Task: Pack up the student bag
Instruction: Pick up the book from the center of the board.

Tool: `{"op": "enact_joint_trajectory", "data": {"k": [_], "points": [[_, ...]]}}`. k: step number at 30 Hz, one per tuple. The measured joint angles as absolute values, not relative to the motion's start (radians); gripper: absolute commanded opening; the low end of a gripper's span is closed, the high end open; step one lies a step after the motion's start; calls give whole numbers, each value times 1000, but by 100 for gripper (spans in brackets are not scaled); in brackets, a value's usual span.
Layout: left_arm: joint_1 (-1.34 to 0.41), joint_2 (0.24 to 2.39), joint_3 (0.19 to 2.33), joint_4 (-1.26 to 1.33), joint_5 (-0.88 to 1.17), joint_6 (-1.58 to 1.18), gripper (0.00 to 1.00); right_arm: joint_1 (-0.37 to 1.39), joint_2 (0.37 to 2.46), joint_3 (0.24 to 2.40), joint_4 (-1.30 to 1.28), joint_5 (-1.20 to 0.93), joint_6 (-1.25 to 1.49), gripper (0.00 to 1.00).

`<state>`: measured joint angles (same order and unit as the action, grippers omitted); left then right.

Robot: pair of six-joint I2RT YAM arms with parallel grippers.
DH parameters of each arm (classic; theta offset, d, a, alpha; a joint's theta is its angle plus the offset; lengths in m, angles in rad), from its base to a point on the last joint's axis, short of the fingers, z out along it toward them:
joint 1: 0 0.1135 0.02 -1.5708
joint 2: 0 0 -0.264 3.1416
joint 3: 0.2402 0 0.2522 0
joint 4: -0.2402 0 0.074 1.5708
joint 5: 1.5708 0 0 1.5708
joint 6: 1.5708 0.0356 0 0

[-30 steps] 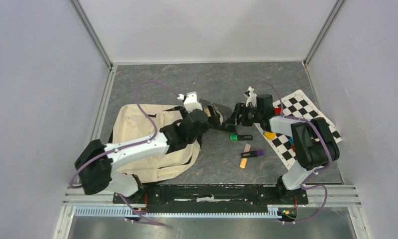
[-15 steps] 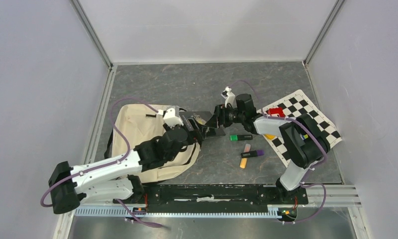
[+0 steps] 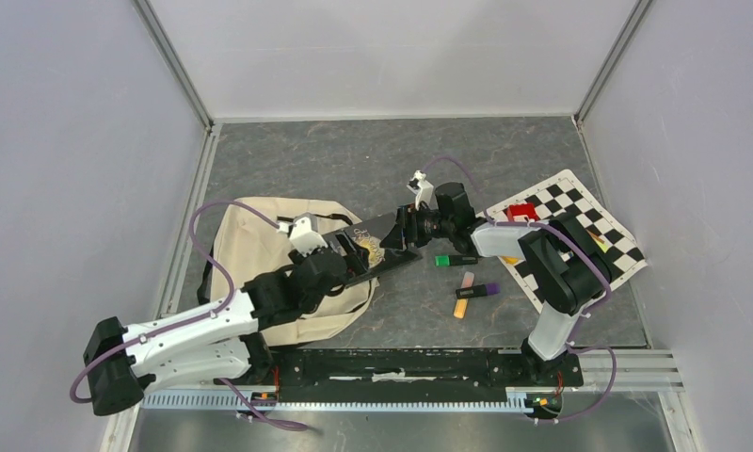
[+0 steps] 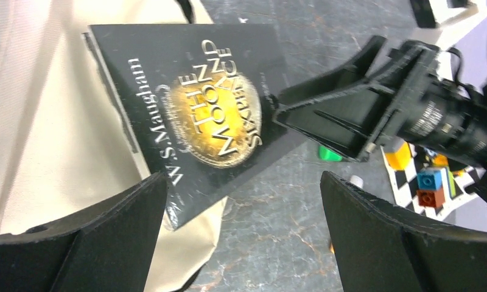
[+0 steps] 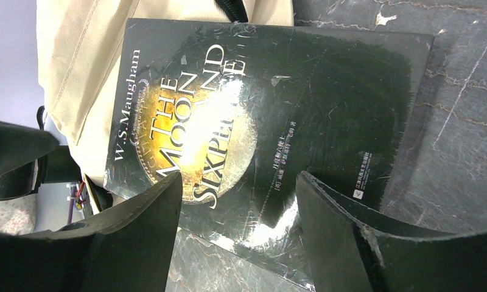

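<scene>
Student bag (image 3: 250, 247), bk (image 3: 382, 247) resting on its edge

The top camera looks steeply down from high behind the mounting rail (image 3: 392, 363), taking in the whole table (image 3: 354, 160). Both wrist cameras sit close over the same black book (image 4: 192, 121), seen from different sides.

Black book (image 4: 210, 115) partly over cream student bag (image 4: 40, 121), right hand (image 4: 280, 108) at its edge
</scene>
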<state>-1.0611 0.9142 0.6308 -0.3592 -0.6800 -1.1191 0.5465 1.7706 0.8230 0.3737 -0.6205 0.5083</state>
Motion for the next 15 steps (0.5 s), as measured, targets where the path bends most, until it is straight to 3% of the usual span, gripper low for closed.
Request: {"op": "enact_joint_trajectory", "data": {"k": [12,15], "points": [[-893,961,427,-211,-527,-1201,100,559,1771,823,384,-616,508,74],[-867,1007,418,-133,-480,-1210,91,560,1772,825,384,-616,508,74]]}}
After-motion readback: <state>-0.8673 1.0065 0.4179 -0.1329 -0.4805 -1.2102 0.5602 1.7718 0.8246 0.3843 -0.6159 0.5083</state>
